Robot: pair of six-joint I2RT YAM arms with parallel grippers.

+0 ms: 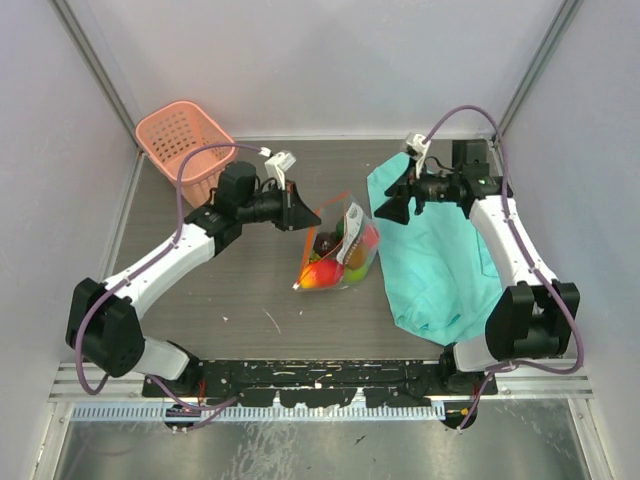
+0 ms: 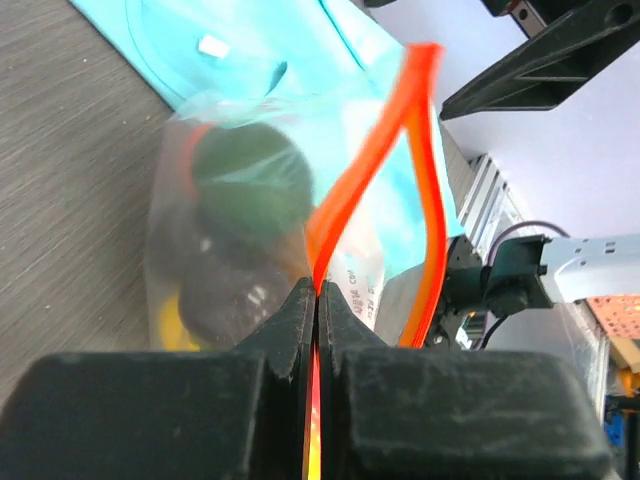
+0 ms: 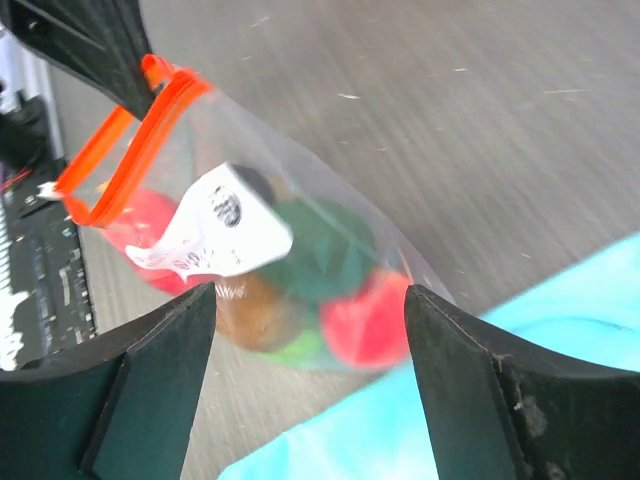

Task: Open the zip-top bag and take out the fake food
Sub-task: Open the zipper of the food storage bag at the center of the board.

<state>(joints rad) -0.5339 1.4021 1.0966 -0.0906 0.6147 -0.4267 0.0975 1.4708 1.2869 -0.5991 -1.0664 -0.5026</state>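
Far left: pink basket, well apart from the work and not in the way.

Left gripper: clamped shut on one lip of the red-orange zip strip. Expect slippage here, judging by the thin, slick plastic, pinched at the fingertips only and loaded by the contents.

Centre: zip-top bag, hanging in the air from the left gripper, between the two arms, mouth raised toward the left gripper and already parted into a loop. Inside, toward the bottom: fake food, not yet removed. Avoid jerking the held lip upward; likely to swing the bag and send round pieces rolling across the table.

Right gripper: jaws wide apart, holding nothing, hovering just beside the bag. Aim at the free lip alone, to avoid reclosing the mouth by pinching both lips.

Far right: teal cloth, edge just beside or touching the bag; cannot tell which. Keep the right jaws off it, to avoid dragging cloth and bag together.
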